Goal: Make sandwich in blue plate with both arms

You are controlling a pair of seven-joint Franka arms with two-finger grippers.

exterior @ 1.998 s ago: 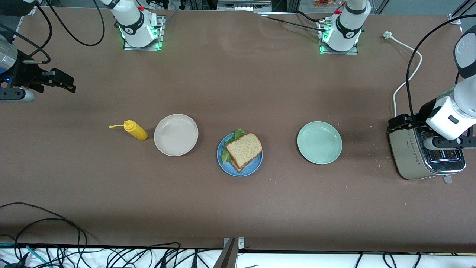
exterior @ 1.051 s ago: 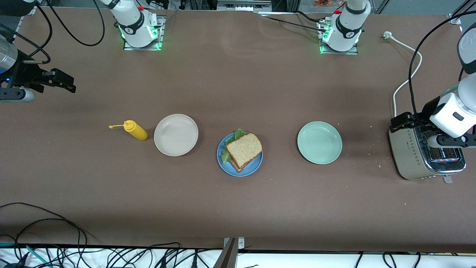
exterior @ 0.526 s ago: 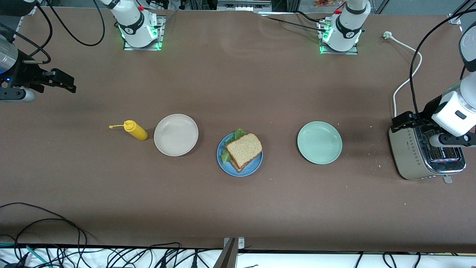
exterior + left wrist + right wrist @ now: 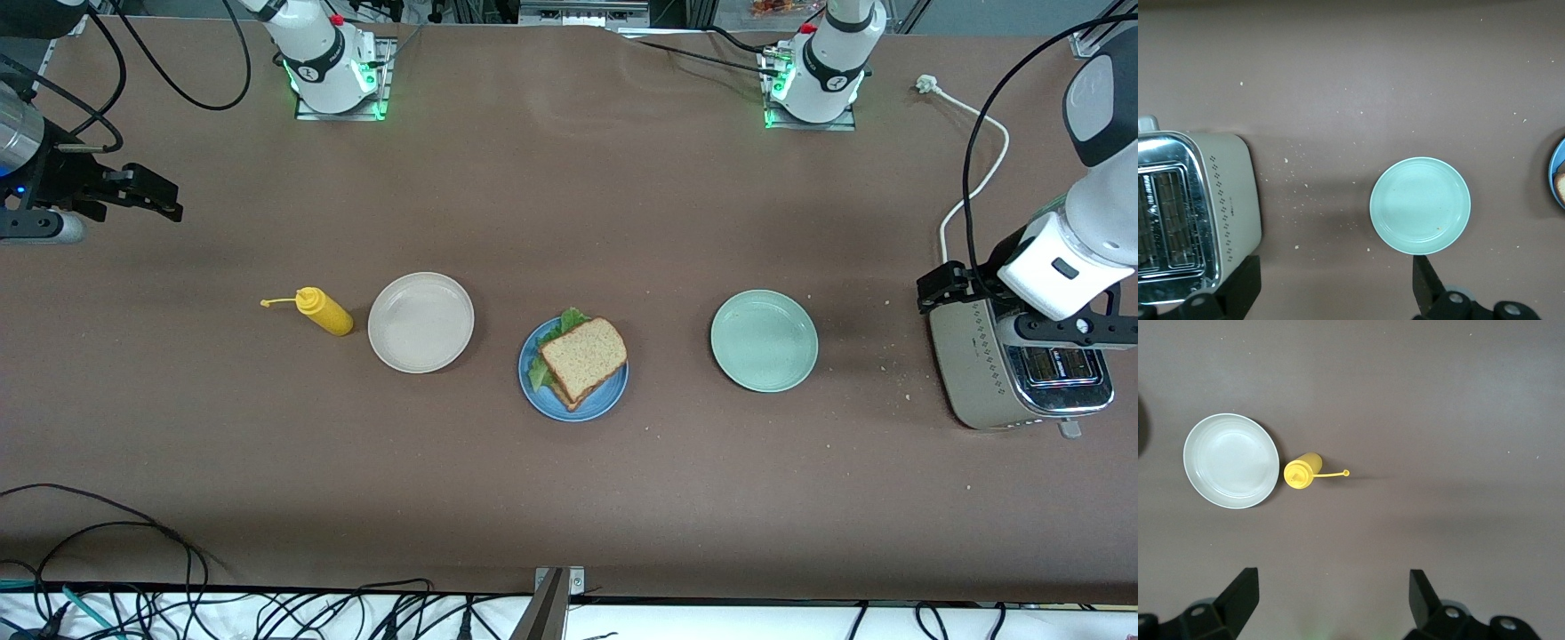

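Note:
The sandwich (image 4: 584, 357) lies on the blue plate (image 4: 589, 410) mid-table: a brown bread slice on top, green lettuce (image 4: 540, 372) poking out at the side, and a lower slice showing only at its edge. My left gripper (image 4: 943, 288) hangs open and empty over the toaster's side; its wrist view shows the gripper (image 4: 1335, 291) over bare table, with the blue plate (image 4: 1557, 172) at the frame edge. My right gripper (image 4: 164, 199) waits open and empty above the right arm's end of the table; from the right wrist the gripper (image 4: 1333, 597) has nothing between its fingers.
A beige plate (image 4: 420, 322) and a yellow squeeze bottle (image 4: 324, 313) sit toward the right arm's end. A mint-green plate (image 4: 764, 340) and a steel toaster (image 4: 1013, 378) with its white cord (image 4: 965, 200) sit toward the left arm's end. Crumbs dot the table there.
The left arm has swung slightly, carrying its open gripper a little toward the mint-green plate over the toaster's side. The right arm and the sandwich have not moved.

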